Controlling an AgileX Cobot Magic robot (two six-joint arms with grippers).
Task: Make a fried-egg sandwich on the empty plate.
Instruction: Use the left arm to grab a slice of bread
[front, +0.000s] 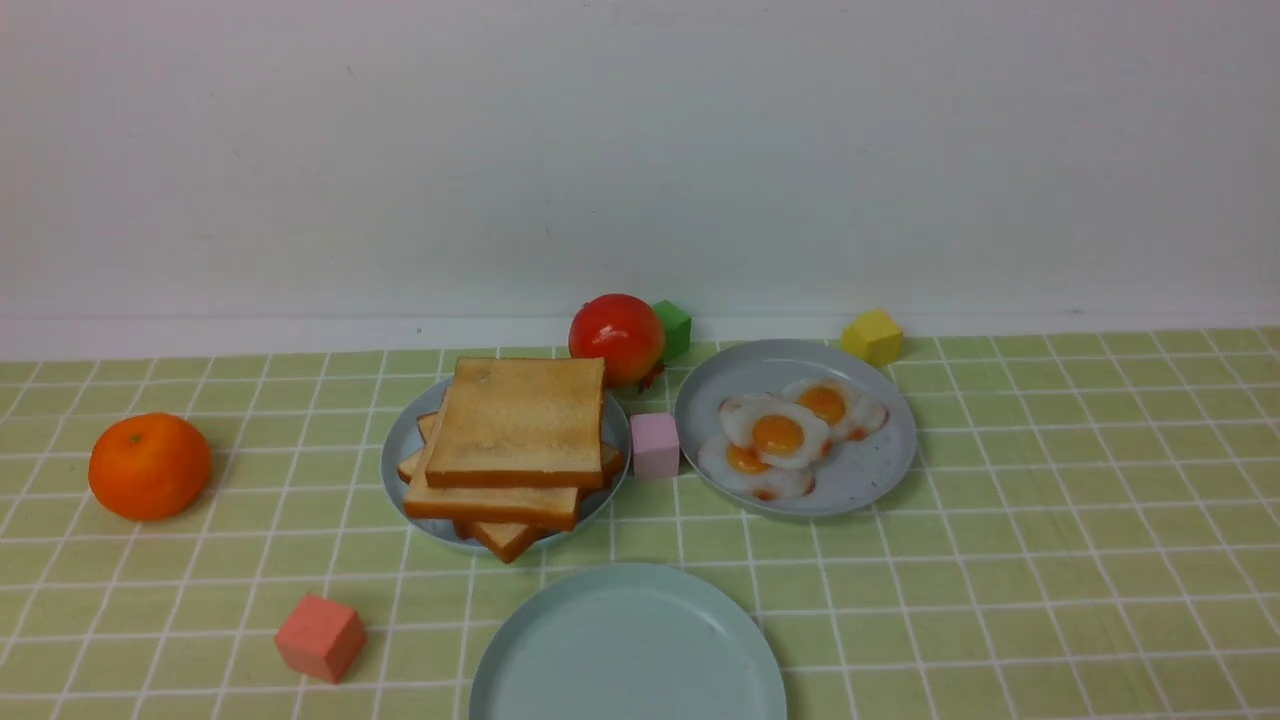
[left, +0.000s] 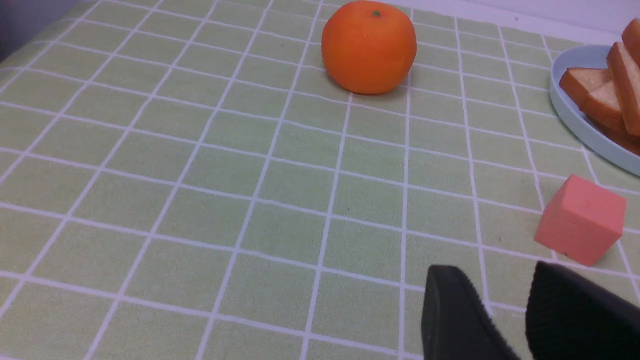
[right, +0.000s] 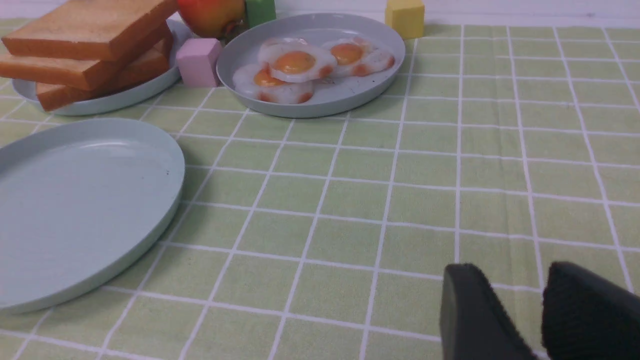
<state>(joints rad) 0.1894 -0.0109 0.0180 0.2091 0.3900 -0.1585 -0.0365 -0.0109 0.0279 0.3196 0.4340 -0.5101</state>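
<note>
Separately plated toast (front: 520, 420), eggs (front: 778, 436); empty plate (front: 620, 650)

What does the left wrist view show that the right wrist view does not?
Only the left wrist view: the round orange fruit, the salmon-pink cube and the left gripper. Only the right wrist view: the empty pale mint-blue round plate, toy fried eggs on a grey-blue plate, the pink cube, the yellow cube, the red fruit and the right gripper. Both: stacked golden-brown toast slices, green checked tablecloth.

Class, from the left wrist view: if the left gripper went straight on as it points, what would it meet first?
The left gripper would probably strike the bare tablecloth left of the coral cube, close ahead, slightly off-centre; depth is unclear.
</note>
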